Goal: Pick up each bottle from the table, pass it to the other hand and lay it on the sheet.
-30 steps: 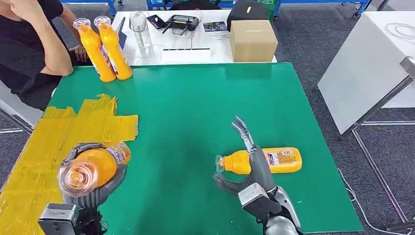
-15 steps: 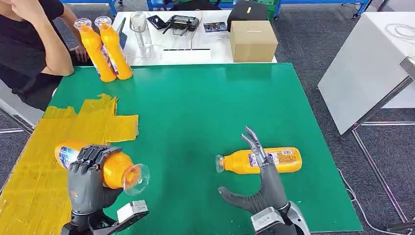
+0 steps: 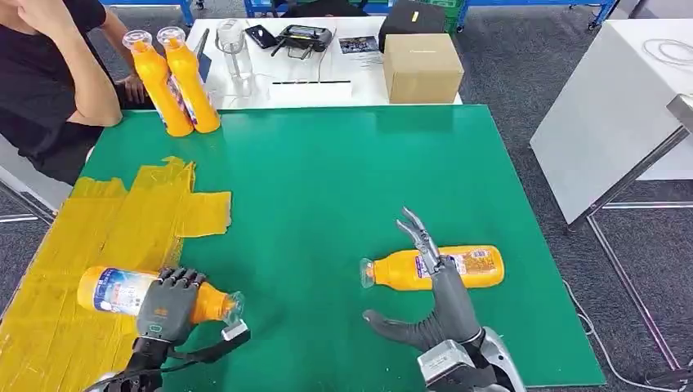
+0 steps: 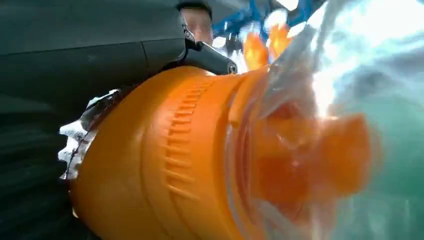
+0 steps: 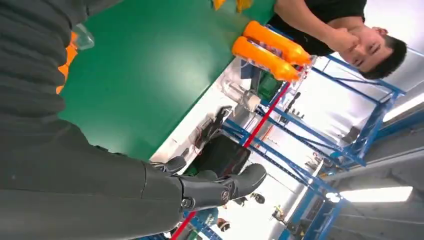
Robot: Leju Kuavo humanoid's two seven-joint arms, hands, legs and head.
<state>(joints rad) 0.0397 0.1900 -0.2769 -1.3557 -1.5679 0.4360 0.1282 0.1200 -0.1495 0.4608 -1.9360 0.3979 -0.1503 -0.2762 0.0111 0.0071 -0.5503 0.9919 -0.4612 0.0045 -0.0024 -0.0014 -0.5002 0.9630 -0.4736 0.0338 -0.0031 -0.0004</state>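
A lab — green test table (image 3: 343, 180), blue racks (image 5: 350, 150).

Grey carpeted floor (image 3: 523, 73); white rectangular side table (image 3: 327, 90) behind green tabletop (image 3: 343, 180); tilted white panel (image 3: 621, 106) at right; blue metal shelving frame (image 5: 310, 140).

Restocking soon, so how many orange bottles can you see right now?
4: two upright bottles at the table's far left corner, one lying by the right hand, bottle, one held by the left hand, bottle.
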